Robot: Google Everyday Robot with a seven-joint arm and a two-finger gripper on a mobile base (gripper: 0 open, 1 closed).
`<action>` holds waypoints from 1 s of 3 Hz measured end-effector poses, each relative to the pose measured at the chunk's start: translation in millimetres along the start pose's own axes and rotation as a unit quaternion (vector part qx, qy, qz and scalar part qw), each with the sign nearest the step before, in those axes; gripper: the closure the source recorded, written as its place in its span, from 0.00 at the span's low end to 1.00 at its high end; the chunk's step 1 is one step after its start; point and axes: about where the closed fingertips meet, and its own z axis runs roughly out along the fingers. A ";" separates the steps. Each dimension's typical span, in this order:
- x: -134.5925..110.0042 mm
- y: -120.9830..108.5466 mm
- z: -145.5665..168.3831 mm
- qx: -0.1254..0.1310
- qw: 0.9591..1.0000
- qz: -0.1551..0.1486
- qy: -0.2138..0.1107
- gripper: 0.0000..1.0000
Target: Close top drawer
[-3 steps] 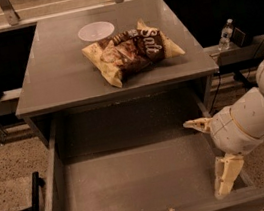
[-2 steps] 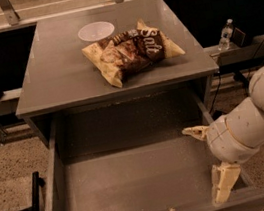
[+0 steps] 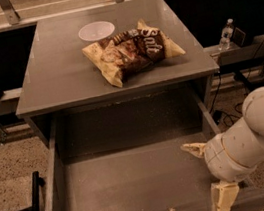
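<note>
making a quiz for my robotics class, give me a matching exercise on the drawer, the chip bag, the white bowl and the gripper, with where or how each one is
Things:
1. top drawer
2. chip bag
3. white bowl
4. gripper

Places or states:
a. lying on the cabinet top, nearer its front edge
b. at the drawer's front right corner, fingers spread open
c. pulled out, open
d. on the cabinet top, behind the bag

Pairs: 1-c, 2-a, 3-d, 4-b
</note>
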 end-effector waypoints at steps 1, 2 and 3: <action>-0.8 8.6 19.8 -0.004 1.000 -0.012 0.019 0.00; -0.2 13.5 34.9 -0.007 0.999 -0.017 0.040 0.15; 0.0 13.8 39.5 -0.003 0.999 -0.015 0.051 0.20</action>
